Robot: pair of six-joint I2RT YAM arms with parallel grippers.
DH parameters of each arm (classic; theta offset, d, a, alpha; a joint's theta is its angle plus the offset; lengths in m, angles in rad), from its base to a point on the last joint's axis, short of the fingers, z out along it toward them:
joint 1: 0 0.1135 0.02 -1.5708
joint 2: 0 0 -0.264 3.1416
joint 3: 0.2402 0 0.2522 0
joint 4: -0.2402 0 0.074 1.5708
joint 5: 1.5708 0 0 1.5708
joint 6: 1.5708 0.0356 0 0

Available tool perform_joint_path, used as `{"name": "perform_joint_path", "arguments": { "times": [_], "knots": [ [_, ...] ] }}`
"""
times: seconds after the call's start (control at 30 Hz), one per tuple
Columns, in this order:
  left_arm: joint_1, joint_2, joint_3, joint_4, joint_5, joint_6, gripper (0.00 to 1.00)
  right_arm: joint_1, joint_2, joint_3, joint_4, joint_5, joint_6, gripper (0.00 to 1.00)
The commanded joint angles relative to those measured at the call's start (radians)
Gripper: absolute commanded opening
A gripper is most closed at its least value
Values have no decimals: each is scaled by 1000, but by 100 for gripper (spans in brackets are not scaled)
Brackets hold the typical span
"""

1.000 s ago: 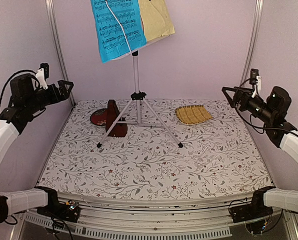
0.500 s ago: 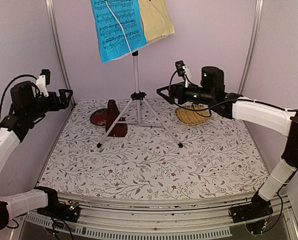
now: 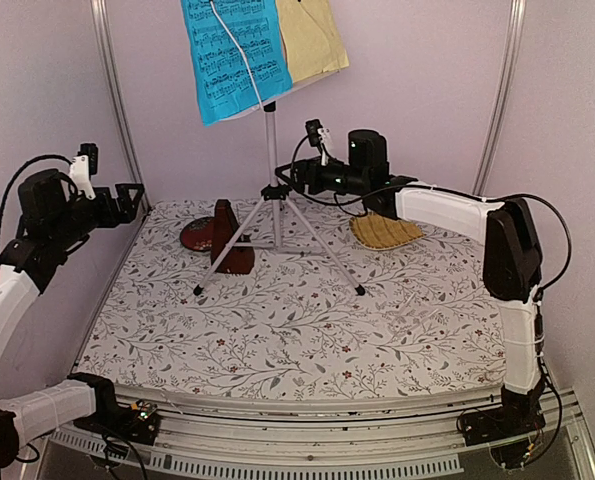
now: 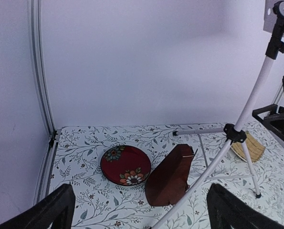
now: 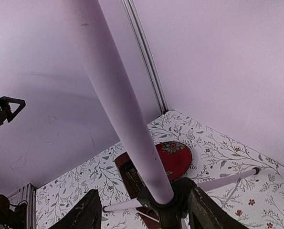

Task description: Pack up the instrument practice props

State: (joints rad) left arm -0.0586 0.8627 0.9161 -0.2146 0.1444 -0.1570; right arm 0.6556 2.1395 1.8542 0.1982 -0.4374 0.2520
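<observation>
The silver tripod music stand (image 3: 271, 150) rises at the back of the table, with a blue music sheet (image 3: 227, 55) and a pale-yellow one (image 3: 312, 35) on its desk. The dark red-brown metronome (image 3: 227, 240) stands between the stand's left legs. My right gripper (image 3: 287, 180) reaches in from the right, and its jaws straddle the pole (image 5: 118, 95) just above the black leg collar (image 5: 173, 200). A gap still shows beside the left finger (image 5: 87, 212). My left gripper (image 3: 132, 192) hangs open at the far left, facing the metronome (image 4: 170, 179) from a distance.
A red flowered plate (image 3: 195, 235) lies behind and to the left of the metronome. A woven yellow mat (image 3: 385, 230) lies at the back right, under my right arm. Metal frame posts (image 3: 117, 100) stand at the back corners. The tripod's legs (image 3: 327, 258) spread across the table's middle back.
My right arm has swung from the far right across to the stand's pole, and its jaws have narrowed round it. The left arm has barely moved.
</observation>
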Motion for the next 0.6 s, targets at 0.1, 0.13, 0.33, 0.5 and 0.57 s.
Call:
{"name": "perform_joint_path", "arguments": {
  "times": [0.1,0.13,0.33,0.5,0.57],
  "knots": [
    [4,1,-18,23,7,8,98,9,135,182,42,-71,-95,54],
    [4,2,-19,23,8,7,98,9,147,197,48,-76,-103,51],
    [5,9,-19,21,19,5,98,10,199,284,72,-123,-132,43],
    [3,13,-19,21,21,5,98,14,268,347,86,-164,-132,41],
    [4,13,-19,21,20,5,98,18,278,364,88,-170,-133,39]
  ]
}}
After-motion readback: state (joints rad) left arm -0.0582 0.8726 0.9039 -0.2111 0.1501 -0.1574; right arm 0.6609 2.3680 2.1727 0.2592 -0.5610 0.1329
